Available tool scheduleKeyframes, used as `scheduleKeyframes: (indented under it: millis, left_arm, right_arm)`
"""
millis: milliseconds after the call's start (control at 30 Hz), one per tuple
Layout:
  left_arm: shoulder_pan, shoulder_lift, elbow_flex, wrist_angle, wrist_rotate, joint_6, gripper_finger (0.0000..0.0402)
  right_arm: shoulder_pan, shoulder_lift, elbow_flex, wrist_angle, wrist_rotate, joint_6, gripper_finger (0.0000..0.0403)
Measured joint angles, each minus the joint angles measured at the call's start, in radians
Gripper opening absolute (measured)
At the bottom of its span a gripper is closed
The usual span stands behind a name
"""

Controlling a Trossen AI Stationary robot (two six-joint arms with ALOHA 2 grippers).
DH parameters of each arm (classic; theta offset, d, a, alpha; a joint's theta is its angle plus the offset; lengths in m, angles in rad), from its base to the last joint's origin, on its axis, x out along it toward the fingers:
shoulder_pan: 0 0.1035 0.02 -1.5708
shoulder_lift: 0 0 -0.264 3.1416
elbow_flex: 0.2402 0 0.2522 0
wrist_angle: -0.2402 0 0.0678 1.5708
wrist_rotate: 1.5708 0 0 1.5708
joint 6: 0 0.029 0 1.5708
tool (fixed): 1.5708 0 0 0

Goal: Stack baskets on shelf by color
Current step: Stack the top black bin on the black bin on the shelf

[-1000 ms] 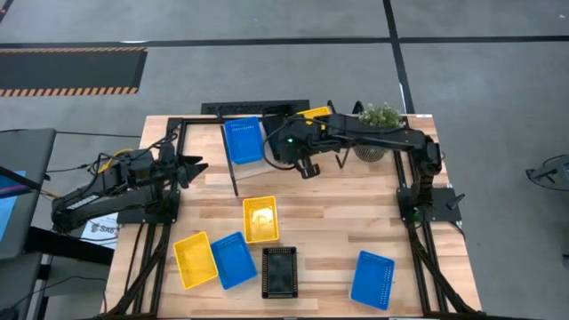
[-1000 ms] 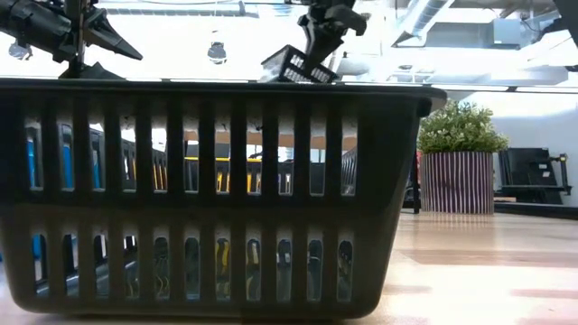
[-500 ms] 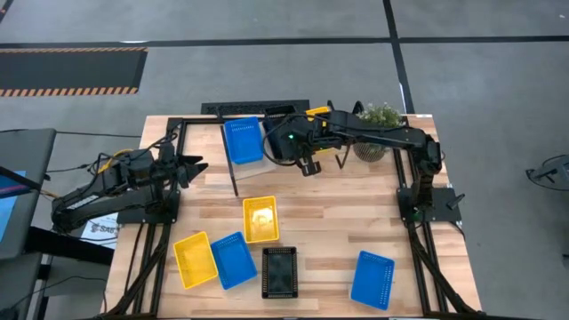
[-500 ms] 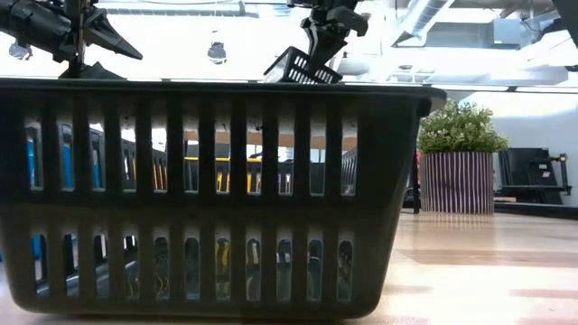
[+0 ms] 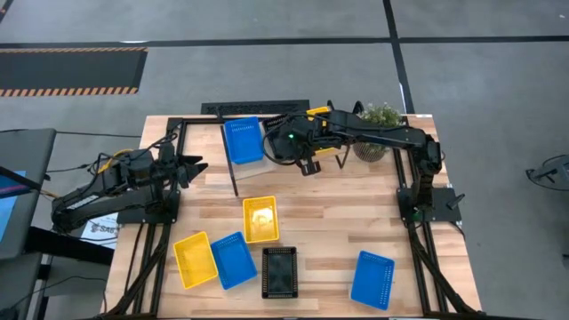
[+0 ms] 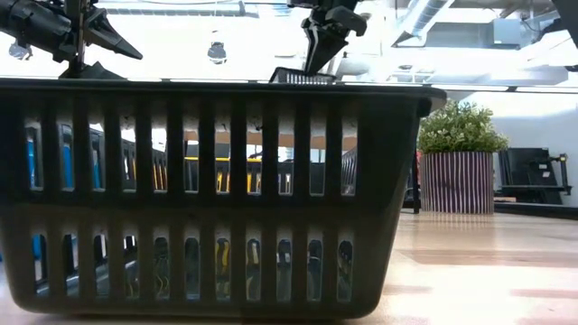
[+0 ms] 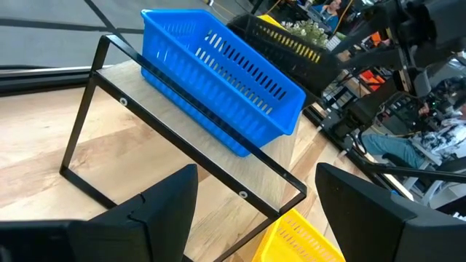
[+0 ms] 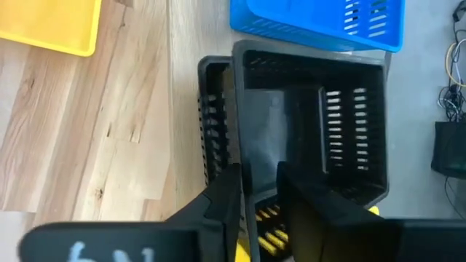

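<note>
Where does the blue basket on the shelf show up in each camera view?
High view: blue basket, top centre.
Low view: cannot be picked out; the near black basket fills the picture.
Left wrist view: upper centre.
Right wrist view: along the top edge.
Shared landmark: the shelf's black basket beside it, at the right claw. The left claw waits apart.
</note>
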Motion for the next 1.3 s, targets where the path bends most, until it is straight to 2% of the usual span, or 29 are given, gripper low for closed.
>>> scheduleKeyframes:
  millis: [267, 500, 700, 800, 967, 1300]
  left_arm:
    - [0.000, 0.000, 0.000, 0.000, 0.000, 0.000, 0.0265]
    - [0.000, 0.000, 0.000, 0.000, 0.000, 0.000, 0.0265]
    - [0.000, 0.000, 0.000, 0.000, 0.000, 0.000, 0.0265]
    - [0.000, 0.000, 0.000, 0.000, 0.000, 0.000, 0.0265]
    - [0.000, 0.000, 0.000, 0.000, 0.000, 0.000, 0.0265]
    - [0.000, 0.000, 0.000, 0.000, 0.000, 0.000, 0.0265]
  right_arm:
    - [0.007, -0.002, 0.016, -0.021, 0.045, 0.012, 0.0167]
    - [0.039, -0.012, 0.167, -0.097, 0.046, 0.150, 0.0194]
    - [0.030, -0.005, 0.162, -0.060, 0.048, 0.318, 0.0185]
    - [0.029, 0.005, 0.115, -0.062, 0.050, 0.364, 0.0174]
    - [0.030, 0.006, 0.019, -0.036, 0.050, 0.372, 0.0160]
    - [0.026, 0.006, -0.037, -0.004, 0.051, 0.377, 0.0152]
